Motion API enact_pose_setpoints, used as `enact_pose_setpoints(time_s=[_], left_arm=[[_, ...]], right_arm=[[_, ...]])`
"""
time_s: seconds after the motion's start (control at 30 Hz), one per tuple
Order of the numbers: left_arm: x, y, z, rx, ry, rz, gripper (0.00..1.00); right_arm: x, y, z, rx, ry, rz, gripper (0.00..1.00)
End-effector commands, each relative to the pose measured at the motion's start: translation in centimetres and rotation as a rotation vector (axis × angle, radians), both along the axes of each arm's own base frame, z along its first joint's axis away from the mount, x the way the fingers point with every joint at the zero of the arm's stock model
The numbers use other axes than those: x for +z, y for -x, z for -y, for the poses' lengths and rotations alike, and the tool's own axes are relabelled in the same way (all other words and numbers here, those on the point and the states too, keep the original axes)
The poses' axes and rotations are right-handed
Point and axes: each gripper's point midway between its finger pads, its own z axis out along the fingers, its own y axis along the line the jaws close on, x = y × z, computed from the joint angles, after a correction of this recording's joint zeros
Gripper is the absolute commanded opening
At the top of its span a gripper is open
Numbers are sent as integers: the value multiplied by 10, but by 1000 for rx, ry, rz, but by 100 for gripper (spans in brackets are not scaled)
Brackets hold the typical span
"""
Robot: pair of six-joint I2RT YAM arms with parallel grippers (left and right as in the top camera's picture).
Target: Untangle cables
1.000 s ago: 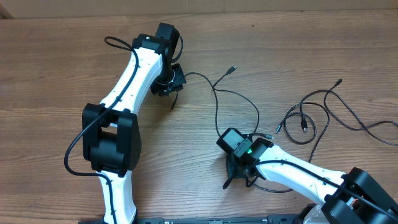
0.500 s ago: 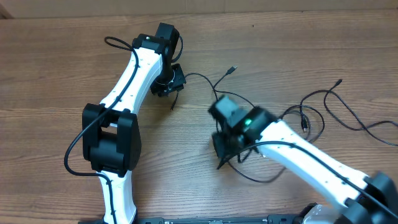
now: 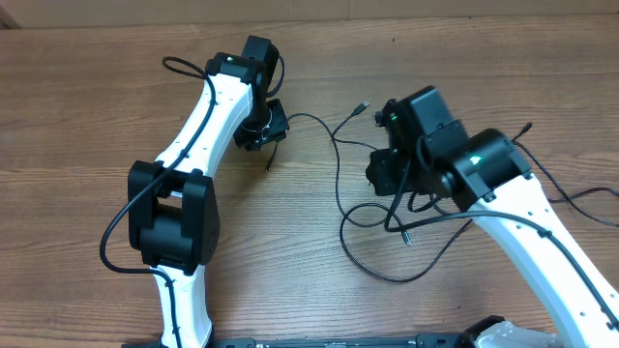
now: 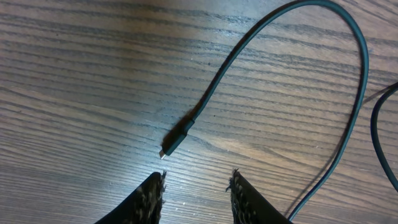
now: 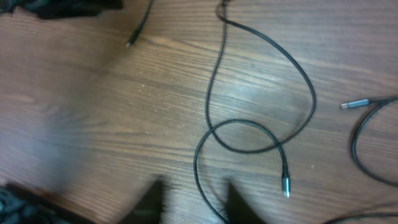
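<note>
Cables (image 4: 365, 62) lie looped; left gripper (image 4: 196, 180) gapes empty, right gripper (image 5: 194, 186) blurred, seemingly apart. Careless tugging could cinch them into a knot.

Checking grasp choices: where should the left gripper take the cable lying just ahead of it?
Best grip the cable just behind its plug, where it runs straight. The left gripper should probably come straight down, jaws across it, since it lies flat on the table.

cables (image 3: 338, 174): thin, black, slack on the table | one: small plug end (image 4: 176, 140) lying flat, cord arcing away | middle: long curve closing into an open loop (image 5: 245, 134) | right: loose crossing curves (image 3: 571, 201)
</note>
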Motion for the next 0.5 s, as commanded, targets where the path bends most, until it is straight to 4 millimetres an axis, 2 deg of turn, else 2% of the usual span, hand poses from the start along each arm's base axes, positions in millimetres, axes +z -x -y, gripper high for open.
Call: enact_pose_setpoints(time_s=[0.0, 0.1, 0.3, 0.47], left_arm=[[-6, 3, 3, -15, -1, -16, 37], [-6, 4, 3, -15, -2, -16, 38], [-6, 4, 3, -15, -2, -19, 43], [-6, 4, 3, -15, -2, -18, 42]], right_arm=[[-11, 14, -12, 50, -64, -79, 57], [-34, 26, -19, 51, -52, -159, 66], [-92, 46, -31, 72, 15, -292, 65], [-128, 63, -43, 103, 55, -349, 61]])
